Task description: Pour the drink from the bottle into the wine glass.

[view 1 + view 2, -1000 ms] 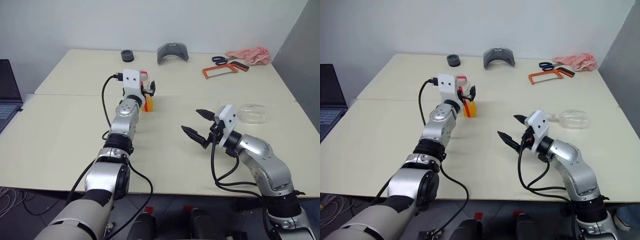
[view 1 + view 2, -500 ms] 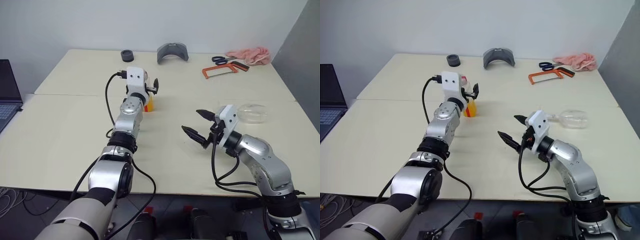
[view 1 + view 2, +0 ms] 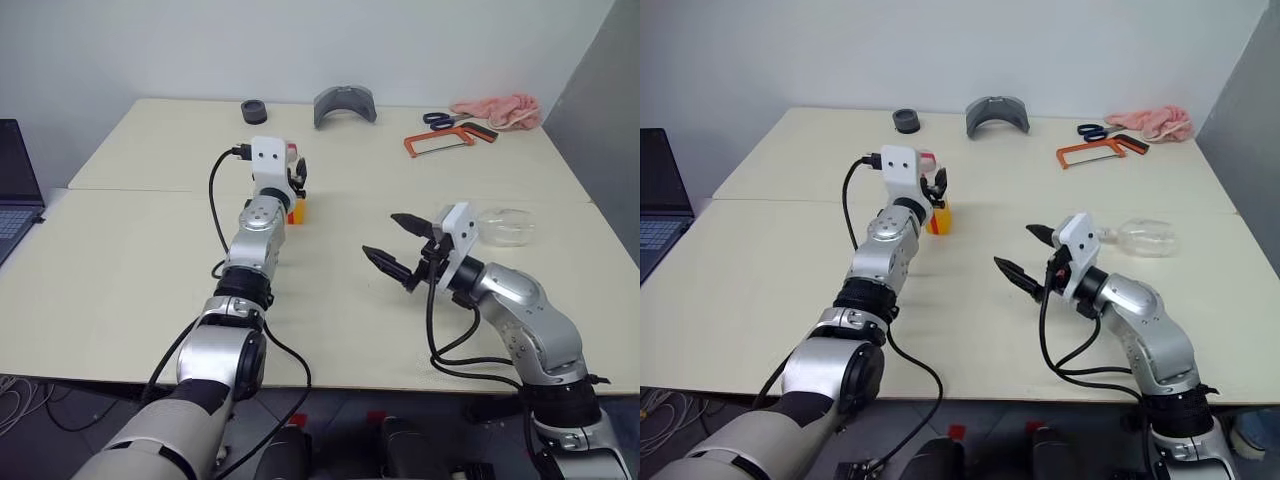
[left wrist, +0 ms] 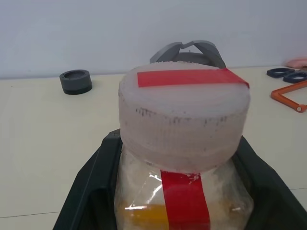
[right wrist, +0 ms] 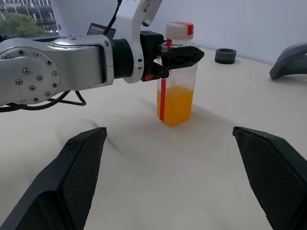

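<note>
Bottle stands upright on the desk, roughly mid-desk toward the far side, cap on, red strip down its side. Drink fills the lower part only. Left gripper has its two black fingers closed around the bottle just under the cap, one finger on each side. Right gripper hovers above the desk nearer the front edge, jaws spread wide, holding nothing, well apart from the bottle. Wine glass lies on its side near the right edge, just behind the right gripper. Far edge: black ring, grey curved piece, scissors, orange hacksaw, pink cloth.
</note>
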Robot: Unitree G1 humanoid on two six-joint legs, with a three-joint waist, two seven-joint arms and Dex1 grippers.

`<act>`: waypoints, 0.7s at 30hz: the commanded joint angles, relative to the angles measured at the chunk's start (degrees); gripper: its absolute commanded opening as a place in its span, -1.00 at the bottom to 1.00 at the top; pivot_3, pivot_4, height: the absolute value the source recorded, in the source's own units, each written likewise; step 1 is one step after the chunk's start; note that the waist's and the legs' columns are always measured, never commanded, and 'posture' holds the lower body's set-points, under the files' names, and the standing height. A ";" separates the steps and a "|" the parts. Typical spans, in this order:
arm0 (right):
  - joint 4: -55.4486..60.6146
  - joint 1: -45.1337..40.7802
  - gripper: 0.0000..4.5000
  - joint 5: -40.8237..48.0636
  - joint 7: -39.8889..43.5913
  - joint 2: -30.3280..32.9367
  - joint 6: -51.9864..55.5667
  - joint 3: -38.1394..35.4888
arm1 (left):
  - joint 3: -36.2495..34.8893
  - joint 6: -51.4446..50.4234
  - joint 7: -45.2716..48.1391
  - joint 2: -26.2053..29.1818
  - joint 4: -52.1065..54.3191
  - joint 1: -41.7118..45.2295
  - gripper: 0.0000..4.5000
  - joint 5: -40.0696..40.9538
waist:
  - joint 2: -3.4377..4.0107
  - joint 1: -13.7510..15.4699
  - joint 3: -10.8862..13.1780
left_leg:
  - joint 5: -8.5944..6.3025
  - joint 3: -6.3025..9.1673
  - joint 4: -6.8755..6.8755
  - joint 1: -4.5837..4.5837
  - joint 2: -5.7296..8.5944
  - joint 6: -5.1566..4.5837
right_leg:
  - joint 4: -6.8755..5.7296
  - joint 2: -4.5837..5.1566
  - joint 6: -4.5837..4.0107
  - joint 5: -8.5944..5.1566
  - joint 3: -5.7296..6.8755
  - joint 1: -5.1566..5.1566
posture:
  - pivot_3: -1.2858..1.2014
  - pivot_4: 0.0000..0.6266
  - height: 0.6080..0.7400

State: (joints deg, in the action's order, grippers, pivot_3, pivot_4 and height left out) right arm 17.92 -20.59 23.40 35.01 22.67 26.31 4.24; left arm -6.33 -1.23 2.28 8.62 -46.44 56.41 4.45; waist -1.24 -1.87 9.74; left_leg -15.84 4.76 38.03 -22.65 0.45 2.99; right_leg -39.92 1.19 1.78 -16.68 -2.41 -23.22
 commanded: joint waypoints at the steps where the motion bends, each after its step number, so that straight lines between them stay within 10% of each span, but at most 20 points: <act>1: 0.86 -1.42 1.00 0.70 0.37 -0.57 -1.46 -1.23 | -0.82 -0.19 1.52 0.34 3.80 -0.84 -0.03 1.11 | 0.00 0.00 0.00 | 0.01 0.00 0.00 0.00 0.00 0.02 | 0.00 0.00 0.00 0.00 0.00 0.00 | 0.03 -0.52 1.00; 9: 2.36 -1.93 1.00 1.87 -0.35 -1.36 -1.46 -3.44 | 0.56 -5.39 13.42 1.26 13.84 -5.76 -0.03 4.94 | 0.00 0.05 0.00 | 0.08 0.02 0.00 -0.02 -0.02 0.14 | -0.01 0.03 0.00 0.00 0.01 -0.01 | 0.03 -0.52 1.00; 21: 18.87 -0.24 1.00 13.60 -3.84 5.47 11.45 -10.55 | 13.19 -13.37 58.41 8.76 30.76 -9.75 -0.03 15.20 | 0.01 0.03 0.01 | 0.08 0.06 0.01 -0.09 -0.04 0.13 | 0.02 0.01 -0.01 0.00 0.02 -0.01 | 0.03 -0.52 1.00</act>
State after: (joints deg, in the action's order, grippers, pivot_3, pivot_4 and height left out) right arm 33.10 -19.79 34.55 32.29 27.79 36.37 -4.75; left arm 5.86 -14.65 55.79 16.80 -18.85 45.21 17.80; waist -1.22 -1.84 9.75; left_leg -15.77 4.81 38.04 -22.73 0.42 3.12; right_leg -39.90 1.20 1.77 -16.68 -2.39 -23.22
